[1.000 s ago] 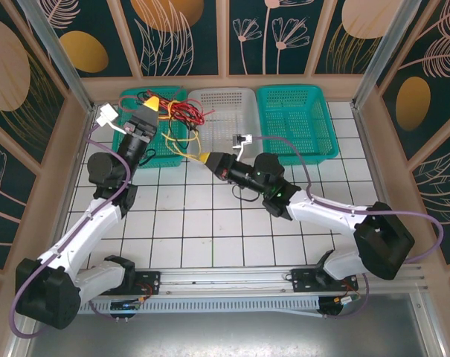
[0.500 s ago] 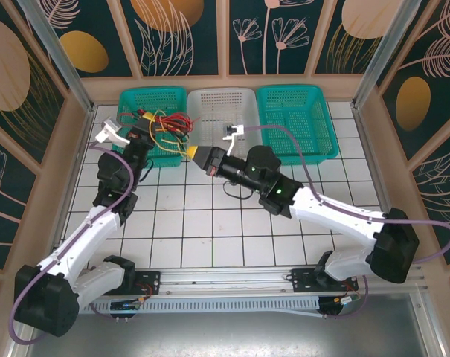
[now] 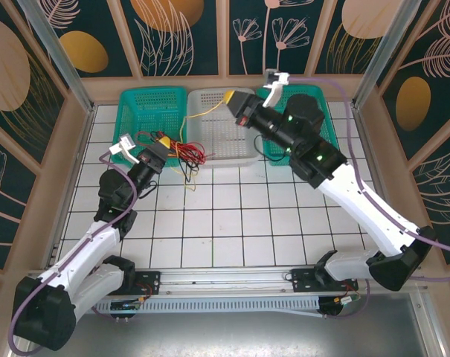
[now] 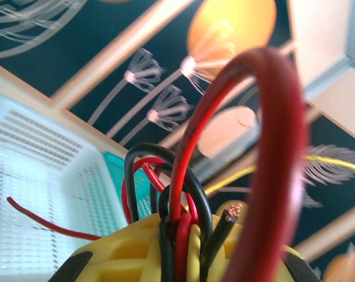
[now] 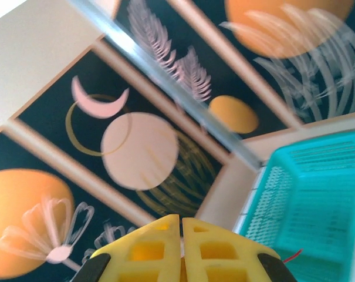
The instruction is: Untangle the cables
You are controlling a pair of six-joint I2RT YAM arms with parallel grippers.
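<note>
**Held at both ends, grippers closed**

From above: pinched in the left gripper (image 3: 164, 146), nearly closed on a bunch of red and black cables (image 3: 187, 155). Sitting above the near-right part of the left teal basket, just beside the near-left corner of the white basket (image 3: 225, 130), with loose ends spilling to the right and toward the near side.

Further right and far back: clamped shut in the right gripper (image 3: 230, 98), high over the far part of the white basket, on the end of a pale yellow cable (image 3: 207, 106). Running from there leftward, then bending down toward the near side — into the bunch at the left gripper.

Up close on the left wrist: yellow fingers (image 4: 130, 255) squeezed on red and black strands, with a thick red loop arching overhead and a bare copper tip poking out on a black one.

Up close on the right wrist: yellow fingertips (image 5: 154, 241) pressed flat together — no gap, and cannot tell there what sits between them.
</note>
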